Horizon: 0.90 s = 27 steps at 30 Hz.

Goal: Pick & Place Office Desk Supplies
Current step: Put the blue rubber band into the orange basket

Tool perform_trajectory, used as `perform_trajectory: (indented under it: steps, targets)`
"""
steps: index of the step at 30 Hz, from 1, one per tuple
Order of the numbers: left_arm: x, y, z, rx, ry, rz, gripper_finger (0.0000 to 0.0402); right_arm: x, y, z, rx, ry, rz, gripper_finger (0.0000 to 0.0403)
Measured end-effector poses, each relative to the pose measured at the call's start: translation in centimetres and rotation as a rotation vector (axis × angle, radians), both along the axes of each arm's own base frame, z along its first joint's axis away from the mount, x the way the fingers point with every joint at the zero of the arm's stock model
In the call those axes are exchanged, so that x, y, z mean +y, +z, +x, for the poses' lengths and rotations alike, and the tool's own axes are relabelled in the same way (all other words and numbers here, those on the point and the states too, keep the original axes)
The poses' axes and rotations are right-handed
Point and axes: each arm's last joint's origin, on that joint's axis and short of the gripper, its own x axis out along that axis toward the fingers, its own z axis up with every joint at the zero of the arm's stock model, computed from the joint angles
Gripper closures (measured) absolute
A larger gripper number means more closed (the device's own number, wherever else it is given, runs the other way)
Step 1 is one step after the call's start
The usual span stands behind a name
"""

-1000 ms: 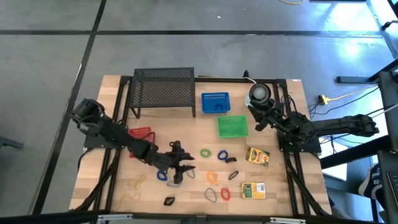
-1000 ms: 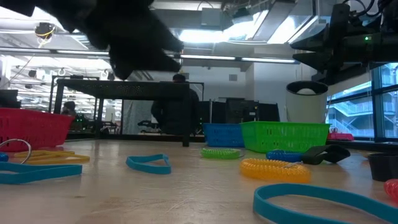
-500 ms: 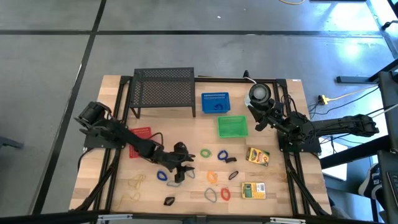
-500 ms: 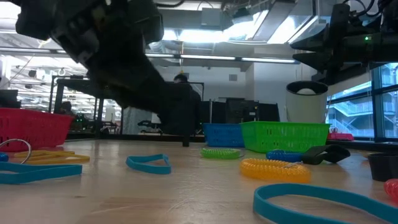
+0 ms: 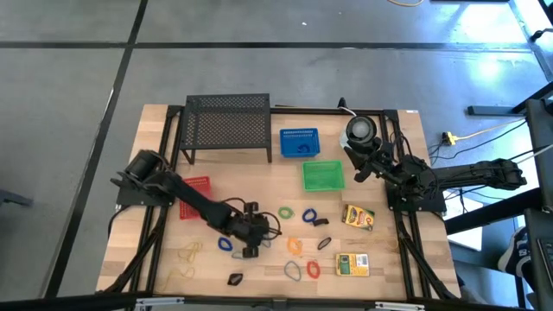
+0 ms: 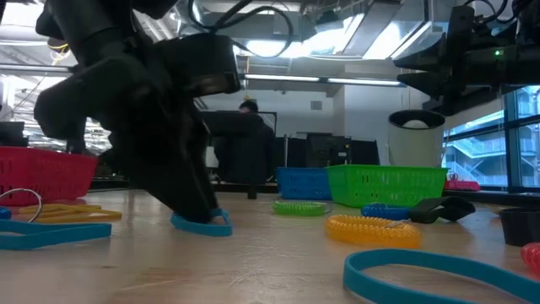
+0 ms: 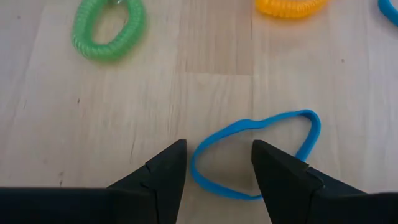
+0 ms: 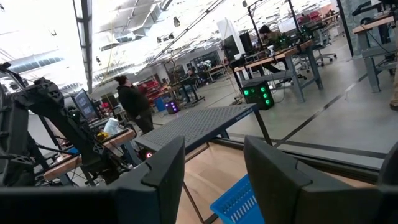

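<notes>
L gripper [image 7: 216, 163] has dropped to tabletop, jaws partly open astride blue loop's [image 7: 252, 155] near edge, nothing gripped.

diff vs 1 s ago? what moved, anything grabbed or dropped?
The left hand has come almost straight down over the blue loop, its open fingers straddling the loop's near end. Nothing is gripped yet and nothing was released. The right hand, open and high by the green basket, and the loose supplies have stayed put.
</notes>
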Motion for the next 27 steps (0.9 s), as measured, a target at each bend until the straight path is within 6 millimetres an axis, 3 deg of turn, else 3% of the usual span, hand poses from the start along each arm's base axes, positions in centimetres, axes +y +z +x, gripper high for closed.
perform_trajectory:
  steps: [7,21,27]
  targets:
    - [0.5,-0.4,0.4,0.016,0.037,-0.018,0.0232,0.0,0.0,0.0,0.001,0.0,0.0,0.0237]
    - [0.5,-0.1,0.5,-0.011,0.043,-0.021,0.0393,0.0,0.0,0.0,0.001,0.0,0.0,0.0237]
    - [0.5,1.4,0.8,-0.138,0.131,-0.029,0.0399,0.0,0.0,0.0,0.004,-0.001,0.0,0.0237]
